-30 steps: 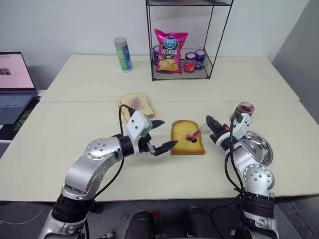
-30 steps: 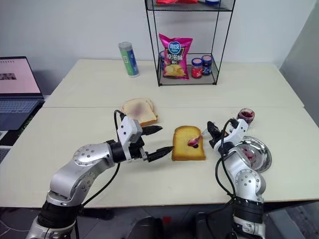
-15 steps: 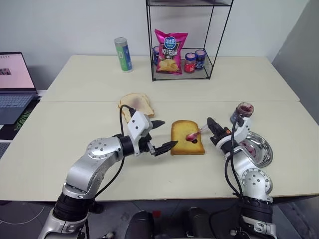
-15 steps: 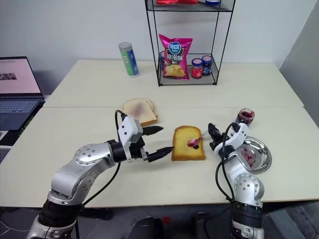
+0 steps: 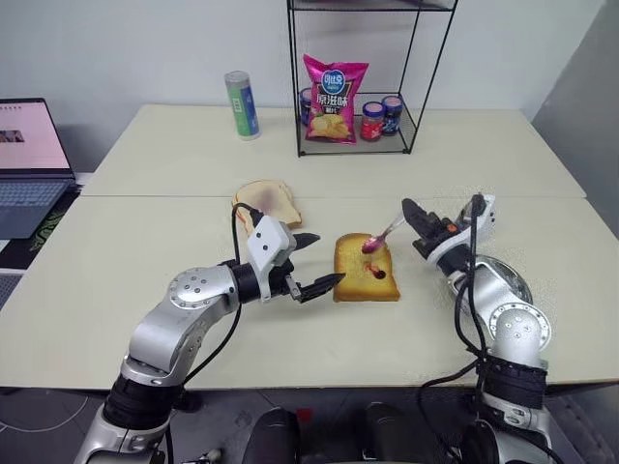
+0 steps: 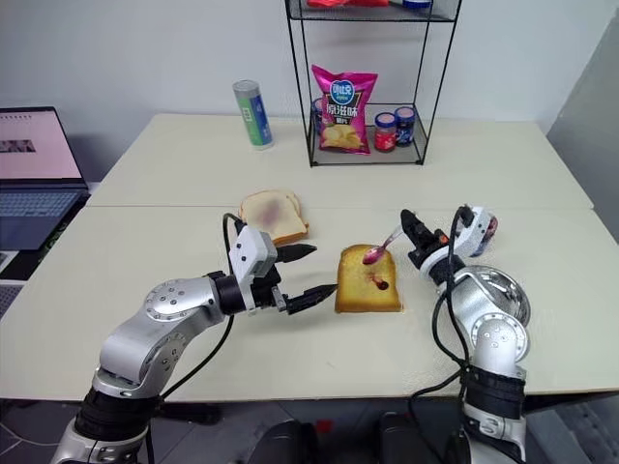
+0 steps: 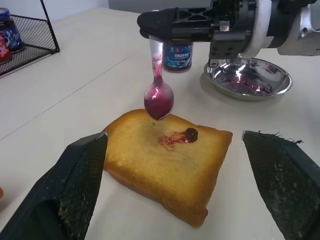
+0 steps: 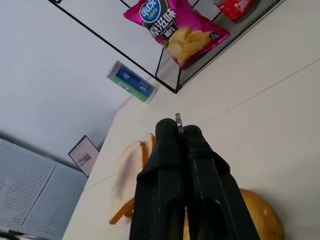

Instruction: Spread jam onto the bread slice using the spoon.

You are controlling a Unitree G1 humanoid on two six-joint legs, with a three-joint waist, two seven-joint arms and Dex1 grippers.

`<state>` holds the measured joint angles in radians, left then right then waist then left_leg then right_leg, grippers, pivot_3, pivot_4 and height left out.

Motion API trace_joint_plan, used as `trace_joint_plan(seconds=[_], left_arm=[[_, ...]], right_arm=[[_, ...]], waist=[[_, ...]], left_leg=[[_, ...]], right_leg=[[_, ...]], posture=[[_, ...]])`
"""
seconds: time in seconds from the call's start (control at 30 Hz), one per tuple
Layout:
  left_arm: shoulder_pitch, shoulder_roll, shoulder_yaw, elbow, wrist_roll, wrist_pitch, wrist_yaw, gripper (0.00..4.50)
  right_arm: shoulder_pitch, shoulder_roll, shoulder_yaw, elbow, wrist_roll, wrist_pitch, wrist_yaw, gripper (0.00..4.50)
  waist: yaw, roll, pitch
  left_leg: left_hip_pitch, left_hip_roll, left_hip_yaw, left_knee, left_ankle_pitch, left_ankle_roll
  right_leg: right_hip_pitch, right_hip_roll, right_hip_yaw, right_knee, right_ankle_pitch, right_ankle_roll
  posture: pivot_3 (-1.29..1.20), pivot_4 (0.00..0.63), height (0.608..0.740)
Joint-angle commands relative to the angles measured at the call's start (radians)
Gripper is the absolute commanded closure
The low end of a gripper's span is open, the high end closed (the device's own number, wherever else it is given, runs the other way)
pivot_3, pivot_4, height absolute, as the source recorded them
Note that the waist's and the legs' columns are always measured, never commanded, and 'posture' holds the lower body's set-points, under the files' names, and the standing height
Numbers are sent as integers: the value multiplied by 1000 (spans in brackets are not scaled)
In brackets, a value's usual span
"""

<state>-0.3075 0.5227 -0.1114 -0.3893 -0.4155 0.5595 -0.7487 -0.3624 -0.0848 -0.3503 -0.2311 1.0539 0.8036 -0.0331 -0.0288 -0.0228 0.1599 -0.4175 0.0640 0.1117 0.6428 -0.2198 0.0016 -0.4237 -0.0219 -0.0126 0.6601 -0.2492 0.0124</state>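
The bread slice (image 5: 367, 269) lies flat on the table's middle, golden with a brown crust. A small smear and blob of jam (image 7: 179, 137) sits on its face. My right gripper (image 5: 407, 210) is shut on the spoon (image 5: 380, 237), whose jam-coated bowl (image 7: 158, 100) hangs a little above the slice's far edge, not touching it. My left gripper (image 5: 316, 261) stands open just left of the slice, one finger (image 5: 319, 286) near its left edge, nothing between the fingers.
A thinner slice with a purplish stain (image 5: 267, 201) lies behind my left gripper. A metal dish (image 7: 248, 76) smeared with jam and an open jam jar (image 7: 178, 53) sit at the right. A wire rack (image 5: 354, 116) with chips and jars, and a can (image 5: 242, 104), stand at the back.
My right gripper has risen and lifted the spoon off the bread slice, leaving a jam smear on it. The left gripper has stayed in place.
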Motion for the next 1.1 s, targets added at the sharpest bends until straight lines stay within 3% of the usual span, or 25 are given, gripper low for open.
trace_joint_plan(seconds=[0.03,0.4,1.1], left_arm=[[-9,-2,12,-17,-2,-19,0,0],[-15,5,15,-21,-6,-13,-9,0],[-22,7,17,-26,-6,-6,-2,0]], right_arm=[[22,-36,-35,-63,86,23,-7,4490],[106,-59,-21,-25,85,-2,28,4490],[86,-45,22,88,-13,-76,83,4490]], waist=[[0,0,0],[-1,0,0],[-1,0,0]], left_leg=[[0,0,0,0,0,0],[0,0,0,0,0,0],[0,0,0,0,0,0]], right_leg=[[0,0,0,0,0,0],[0,0,0,0,0,0],[0,0,0,0,0,0]], posture=[[0,150,740],[0,150,740],[0,150,740]])
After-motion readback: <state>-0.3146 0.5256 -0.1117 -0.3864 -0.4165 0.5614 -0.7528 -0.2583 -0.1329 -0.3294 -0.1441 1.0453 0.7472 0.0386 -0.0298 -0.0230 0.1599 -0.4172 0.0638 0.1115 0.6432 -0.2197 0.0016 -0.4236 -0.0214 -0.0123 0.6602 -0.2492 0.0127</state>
